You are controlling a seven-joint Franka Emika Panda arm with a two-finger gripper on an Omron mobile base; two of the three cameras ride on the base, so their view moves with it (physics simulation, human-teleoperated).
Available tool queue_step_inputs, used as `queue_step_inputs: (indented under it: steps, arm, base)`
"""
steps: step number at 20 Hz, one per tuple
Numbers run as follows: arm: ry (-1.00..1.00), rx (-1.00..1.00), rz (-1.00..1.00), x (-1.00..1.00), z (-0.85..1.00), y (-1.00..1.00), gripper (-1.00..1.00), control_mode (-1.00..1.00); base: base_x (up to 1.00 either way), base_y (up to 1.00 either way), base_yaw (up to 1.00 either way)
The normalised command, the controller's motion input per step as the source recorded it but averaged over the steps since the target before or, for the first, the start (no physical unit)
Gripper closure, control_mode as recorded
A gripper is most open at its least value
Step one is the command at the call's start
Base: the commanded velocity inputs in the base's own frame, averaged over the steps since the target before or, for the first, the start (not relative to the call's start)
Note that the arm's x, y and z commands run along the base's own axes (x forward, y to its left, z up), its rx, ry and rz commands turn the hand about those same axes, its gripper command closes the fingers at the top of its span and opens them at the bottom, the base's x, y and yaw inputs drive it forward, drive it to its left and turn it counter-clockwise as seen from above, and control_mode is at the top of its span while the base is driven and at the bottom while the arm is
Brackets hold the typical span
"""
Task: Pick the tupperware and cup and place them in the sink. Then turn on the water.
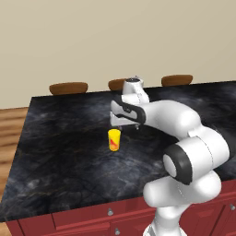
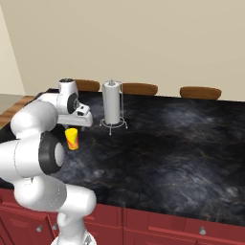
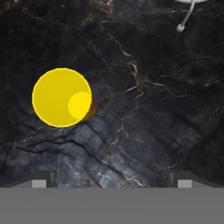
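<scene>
On dark counter, unlettered yellow cup

Both base views flank the arm, sharing the cup; the hand view looks seemingly straight down.

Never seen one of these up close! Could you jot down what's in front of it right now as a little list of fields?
surface: black marble counter over red cabinets
cup: yellow cup, upright on the counter, untouched
gripper: gripper open, above the counter, cup off to one side of it
paper towel holder: paper towel holder standing beyond the cup
stools: brown stools behind the counter
</scene>
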Motion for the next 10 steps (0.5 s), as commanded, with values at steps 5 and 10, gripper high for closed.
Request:
queue_step_inputs:
  steps: [5, 10]
  arm:
    - [0.00, 0.00, 0.00, 0.27, -0.07, 0.00, -1.00, -1.00]
    - [0.01, 0.00, 0.00, 0.02, -0.13, 0.00, -1.00, -1.00]
  base:
    - [0.00, 0.00, 0.00]
    - [0.00, 0.00, 0.00]
